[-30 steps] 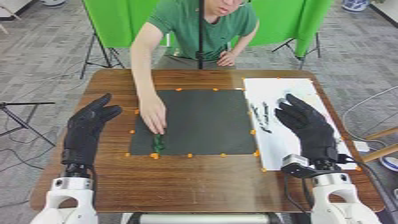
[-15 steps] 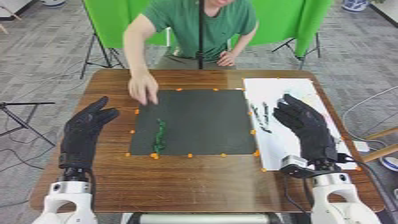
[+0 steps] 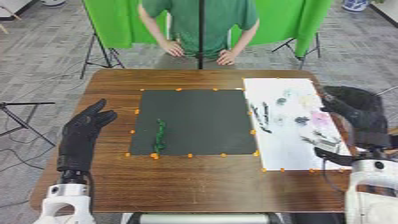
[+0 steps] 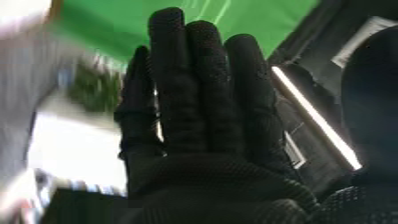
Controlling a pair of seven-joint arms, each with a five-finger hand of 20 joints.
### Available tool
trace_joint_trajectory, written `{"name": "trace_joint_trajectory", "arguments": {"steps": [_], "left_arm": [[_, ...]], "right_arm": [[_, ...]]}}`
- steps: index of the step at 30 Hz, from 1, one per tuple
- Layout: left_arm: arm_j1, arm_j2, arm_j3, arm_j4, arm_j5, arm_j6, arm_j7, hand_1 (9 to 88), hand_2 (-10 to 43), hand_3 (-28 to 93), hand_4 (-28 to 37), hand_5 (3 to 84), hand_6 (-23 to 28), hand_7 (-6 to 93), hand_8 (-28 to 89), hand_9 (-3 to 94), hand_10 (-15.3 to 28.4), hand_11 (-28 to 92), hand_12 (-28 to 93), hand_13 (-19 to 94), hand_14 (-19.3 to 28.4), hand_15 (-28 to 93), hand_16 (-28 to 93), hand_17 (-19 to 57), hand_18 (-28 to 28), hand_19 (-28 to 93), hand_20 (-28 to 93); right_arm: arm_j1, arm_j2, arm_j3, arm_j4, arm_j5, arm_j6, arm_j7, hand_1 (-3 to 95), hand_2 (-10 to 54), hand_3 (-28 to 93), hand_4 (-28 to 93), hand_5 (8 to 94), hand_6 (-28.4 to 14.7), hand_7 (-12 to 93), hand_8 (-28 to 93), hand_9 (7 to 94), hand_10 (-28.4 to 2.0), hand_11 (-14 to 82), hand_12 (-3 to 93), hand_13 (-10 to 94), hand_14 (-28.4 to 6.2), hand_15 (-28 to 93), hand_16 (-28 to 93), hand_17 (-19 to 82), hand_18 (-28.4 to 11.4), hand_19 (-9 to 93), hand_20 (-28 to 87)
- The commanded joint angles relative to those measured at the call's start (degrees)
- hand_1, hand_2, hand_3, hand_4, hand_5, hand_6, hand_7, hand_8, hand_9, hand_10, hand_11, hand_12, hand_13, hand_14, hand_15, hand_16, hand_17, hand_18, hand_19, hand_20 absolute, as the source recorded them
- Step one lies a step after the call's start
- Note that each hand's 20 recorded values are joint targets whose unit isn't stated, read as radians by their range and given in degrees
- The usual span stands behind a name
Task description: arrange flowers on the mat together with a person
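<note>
At the left of the head view, the robot's left hand hung over the brown table, its fingers relaxed, the thumb apart from them and nothing in its grasp. It had barely moved from the earlier frames.

Just right of it, on the left part of the dark mat, lay a green stem, running roughly up and down the frame. The person's arm, which had reached over that mat a moment earlier, had gone from it. At top centre the person's right hand and left hand now rested at the waist, away from the stem. To me, watching from the room, that looked like one piece set down and the turn passed to the robot, with most of the arranging still ahead.

Right of the mat, on a white sheet, lay dark sprigs near its left edge, then a dark bloom and a pale pink one, too small to name. The robot's right hand had swung from above that sheet out to the right edge of the frame, uncovering those blooms. Its fingers were straight and held nothing. It would probably need to come back to the sheet for a flower.
</note>
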Motion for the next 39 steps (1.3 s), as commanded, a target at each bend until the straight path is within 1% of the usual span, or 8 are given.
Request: {"name": "trace_joint_trajectory", "arguments": {"steps": [1, 7, 13, 19, 24, 29, 33, 39], "left_arm": [[0.7, -0.43, 0.0, -0.06, 0.04, 0.31, -1.28, 27.9, -7.1, 68, -22.2, 48.1, 3.5, 11.7, -6, 49.5, 14.4, 20, 14, 40, 17.5, 18, 3, 8.1, 11.9, 4, 20], [0.8, -0.59, -0.17, -0.25, 0.21, 0.21, -1.71, 27.8, -7.2, 68, -22.2, 48.0, 3.5, 11.6, -6, 49.3, 14.3, 20, 14, 40, 17.5, 18, 3, 8.0, 11.8, 4, 20], [1.4, -0.63, -0.47, -0.58, 0.2, 0.45, -1.81, 27.9, -7.1, 68, -22.2, 48.0, 3.5, 11.5, -6, 49.1, 14.3, 20, 14, 39, 17.5, 18, 3, 8.0, 11.8, 4, 20], [1.6, -0.71, -0.42, -0.72, 0.25, 0.32, -2.17, 27.6, -7.1, 68, -22.1, 47.8, 3.5, 11.4, -6, 49.0, 14.3, 20, 15, 39, 17.5, 17, 3, 7.9, 11.8, 4, 20], [1.4, -0.7, -0.45, -0.65, 0.29, 0.05, -2.45, 27.7, -7.1, 68, -22.1, 47.7, 3.5, 11.3, -6, 48.9, 14.2, 20, 15, 39, 17.5, 17, 3, 7.9, 11.8, 4, 20], [1.6, -0.86, -0.77, -0.73, 0.37, -0.16, -2.73, 27.7, -7.1, 68, -22.0, 47.6, 3.5, 11.2, -6, 48.8, 14.2, 20, 15, 39, 17.5, 17, 3, 7.8, 11.8, 4, 20], [1.8, -0.86, -0.92, -0.8, 0.29, -0.1, -2.86, 27.8, -7.2, 68, -21.9, 47.7, 3.6, 11.1, -6, 48.7, 14.2, 20, 15, 39, 17.5, 17, 3, 7.8, 11.8, 4, 20], [1.9, -0.8, -0.97, -0.85, 0.25, -0.04, -2.83, 27.7, -7.1, 68, -22.0, 47.7, 3.6, 11.1, -6, 48.7, 14.2, 20, 15, 39, 17.5, 17, 4, 7.6, 11.9, 4, 20]], "right_arm": [[-4.8, 5.3, 3.0, 2.4, -37.6, -9.4, 17.9, 31.5, -9.5, 66, -28, 60.5, -0.9, 23, -10, 69.1, -15.0, 23.7, 22.5, 68, -11.2, 34, 26, 25, -19.4, 60, 45], [-5.6, 8.7, 2.3, 5.8, -42.3, -13.2, 23.0, 32.5, -9.5, 64, -28, 62.6, -1.1, 21, -9, 71.4, -14.8, 25.6, 24.3, 70, -11.2, 37, 26, 26, -20.7, 63, 47], [-4.2, 10.2, 1.7, 7.3, -41.8, -19.5, 23.9, 33.0, -9.5, 60, -28, 64.4, -0.9, 22, -8, 72.0, -14.8, 25.7, 24.7, 70, -11.3, 39, 26, 27, -20.9, 63, 47], [-2.4, 12.4, -2.7, 10.2, -44.2, -19.8, 26.1, 32.6, -9.5, 60, -28, 65.0, -0.7, 23, -8, 72.7, -14.6, 26.2, 25.0, 71, -11.0, 40, 27, 27, -21.2, 64, 47], [-0.8, 13.4, -5.5, 11.8, -44.6, -20.4, 28.8, 31.1, -9.5, 63, -28, 67.4, -1.0, 22, -7, 75.8, -13.2, 23.2, 23.3, 74, -10.0, 40, 29, 30, -21.6, 65, 47], [-0.2, 13.7, -7.0, 12.9, -45.3, -20.5, 29.7, 30.9, -9.5, 63, -28, 67.7, -1.5, 21, -7, 76.4, -13.3, 22.1, 23.2, 75, -9.4, 40, 30, 31, -21.7, 65, 47], [0.6, 14.1, -8.4, 14.2, -46.0, -20.4, 29.7, 33.1, -9.5, 64, -28, 68.5, -1.4, 22, -6, 77.9, -12.3, 22.7, 23.4, 75, -9.1, 42, 33, 32, -22.0, 66, 47], [2.6, 14.6, -11.2, 16.2, -47.1, -19.4, 29.7, 41.3, -9.5, 60, -28, 72.4, -0.3, 24, -6, 82.2, -10.6, 24.6, 23.8, 79, -7.9, 46, 34, 34, -22.1, 69, 48]]}}
